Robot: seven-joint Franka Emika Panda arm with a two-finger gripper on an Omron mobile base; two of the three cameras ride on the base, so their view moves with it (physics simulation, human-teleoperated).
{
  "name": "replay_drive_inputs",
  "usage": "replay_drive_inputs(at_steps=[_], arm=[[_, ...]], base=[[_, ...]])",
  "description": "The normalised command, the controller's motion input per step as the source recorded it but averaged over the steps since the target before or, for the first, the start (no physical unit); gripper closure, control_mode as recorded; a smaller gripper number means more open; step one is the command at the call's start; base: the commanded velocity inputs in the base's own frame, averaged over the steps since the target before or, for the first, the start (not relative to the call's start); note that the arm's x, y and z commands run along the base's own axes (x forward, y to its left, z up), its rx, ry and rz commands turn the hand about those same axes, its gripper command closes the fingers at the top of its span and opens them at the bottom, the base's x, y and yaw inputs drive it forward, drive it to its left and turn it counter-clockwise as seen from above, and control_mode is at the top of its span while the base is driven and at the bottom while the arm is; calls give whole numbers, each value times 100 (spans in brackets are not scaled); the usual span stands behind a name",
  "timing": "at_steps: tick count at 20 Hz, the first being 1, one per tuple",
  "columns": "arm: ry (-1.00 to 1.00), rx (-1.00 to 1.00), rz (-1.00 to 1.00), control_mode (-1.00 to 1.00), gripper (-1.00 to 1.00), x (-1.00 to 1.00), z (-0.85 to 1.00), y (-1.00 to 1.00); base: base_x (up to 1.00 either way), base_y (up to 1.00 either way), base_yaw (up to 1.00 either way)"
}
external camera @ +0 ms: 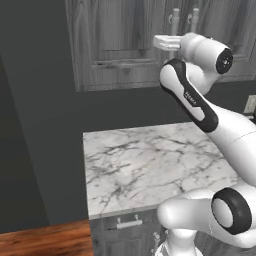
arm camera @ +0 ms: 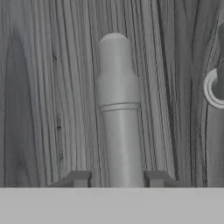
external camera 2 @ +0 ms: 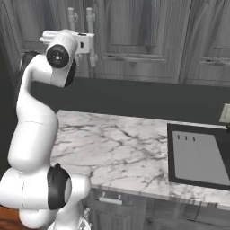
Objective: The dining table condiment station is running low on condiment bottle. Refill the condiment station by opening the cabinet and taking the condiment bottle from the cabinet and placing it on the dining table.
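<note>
The tool [arm camera: 117, 178] is set astride a bar handle [arm camera: 117, 109] of the cabinet [arm camera: 52, 87], one fingertip [arm camera: 80, 178] on each side of the bar, which runs up between them along the hand view. The fingertips are seen just beside the bar's flanks; whether they already press on it cannot be told, so the tool is best described as closing around the handle, with a firm clench not confirmed. The bar is straddled near the middle of its length, which is judged to give the pull good leverage on the door, provided the hinge lies on the far side.

In the right base view the tool [external camera 2: 88, 43] is held level against the handle [external camera 2: 91, 36], with the wrist turned so that the fingers meet the upright bar squarely from its two sides. A second handle [external camera 2: 71, 20] stands just beside the first, on the neighbouring door. It is also caught at the edge of the hand view, so a sideways slip is judged to risk a knock against it.

The cabinet doors are seen shut in both base views, so the bottle is taken to lie inside, behind them; its exact place cannot be told. Below the cabinet a marble bench [external camera: 150, 160] carries nothing near the arm, and a dark cooktop [external camera 2: 200, 157] is set into its far end. A drawer [external camera: 129, 223] with a small handle sits under the bench edge. The step in hand is judged to be the opening of the door.
</note>
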Motion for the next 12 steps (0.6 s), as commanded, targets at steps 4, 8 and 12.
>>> replay_drive_inputs(at_steps=[4,8,12], arm=[[14,-1,4,-100,100,4,-16,44],[1,0,5,-100,100,-15,-8,50],[-5,0,7,-100,100,-80,0,49]], base=[[0,0,0],[0,0,0],[0,0,0]])
